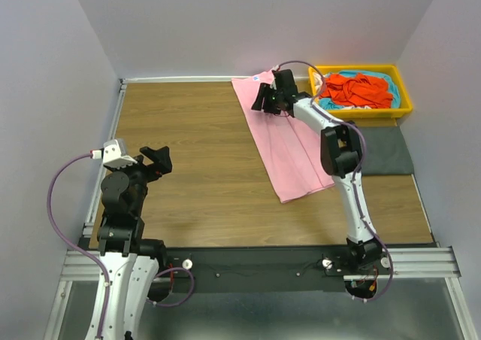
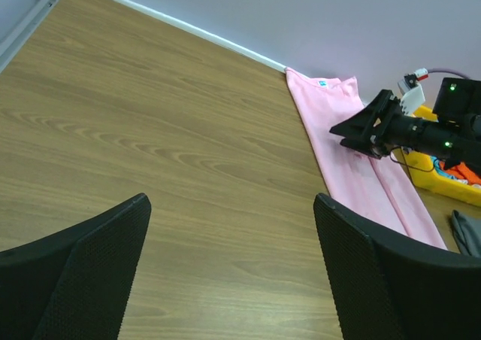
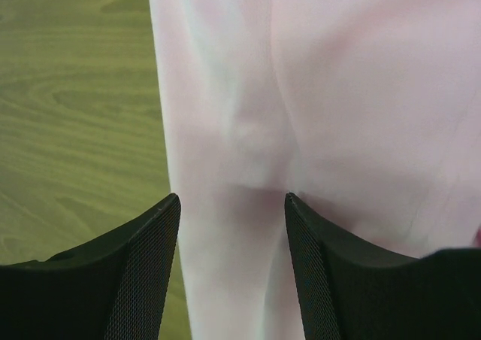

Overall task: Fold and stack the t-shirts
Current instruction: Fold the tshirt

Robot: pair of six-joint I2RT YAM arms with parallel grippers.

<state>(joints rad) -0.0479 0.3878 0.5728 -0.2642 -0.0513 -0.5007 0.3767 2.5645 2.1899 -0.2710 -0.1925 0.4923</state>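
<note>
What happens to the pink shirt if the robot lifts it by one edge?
It would probably droop and hang floppy: the pink shirt lies flat with soft wrinkles. It looks thin, so likely light. Pushed, it may bunch up rather than slide on the wooden table.

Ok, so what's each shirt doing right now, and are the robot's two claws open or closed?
pink t-shirt: lying flat on the table, folded into a long strip.
dark grey t-shirt: flat, looks folded, beside the tray.
orange-red t-shirt: crumpled in the yellow tray.
turquoise t-shirt: crumpled under the orange-red one.
left gripper: open, over bare table.
right gripper: open, over the pink t-shirt, gripping nothing.
</note>
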